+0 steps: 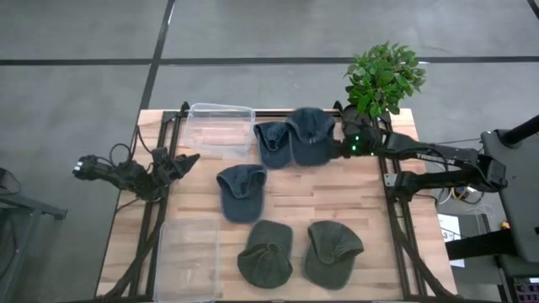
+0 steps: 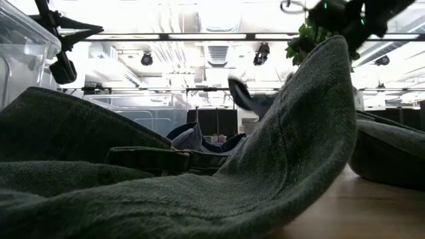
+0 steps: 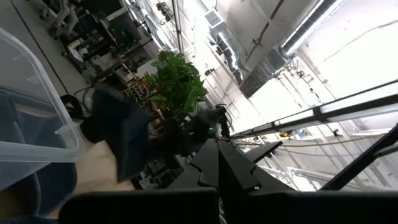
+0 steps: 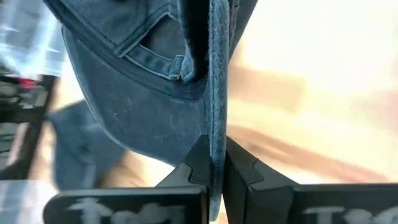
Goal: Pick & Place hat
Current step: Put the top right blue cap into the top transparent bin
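My right gripper (image 1: 340,145) is shut on a blue denim hat (image 1: 310,135) over the table's far side, beside a second blue hat (image 1: 271,143). In the low view the held hat (image 2: 249,96) hangs in the air below my right gripper (image 2: 332,13). A third blue hat (image 1: 242,192) lies flat at mid-table. Two green hats (image 1: 266,252) (image 1: 331,251) lie near the front edge. My left gripper (image 1: 181,162) waits, shut, over the table's left edge and touches nothing. My right gripper pinches the blue hat between its two fingers (image 4: 239,171) by a thin edge of the hat, seen edge-on (image 4: 216,134). It comes slanting down from the table's right side. The hat is off the table, and its crown and back strap (image 4: 155,57) extend beyond the fingertips.
One clear plastic bin (image 1: 221,130) stands at the far left of the table, and another (image 1: 187,259) at the near left. A potted plant (image 1: 383,77) stands at the far right corner, right behind my right gripper. Bare wood shows right of mid-table (image 1: 337,198).
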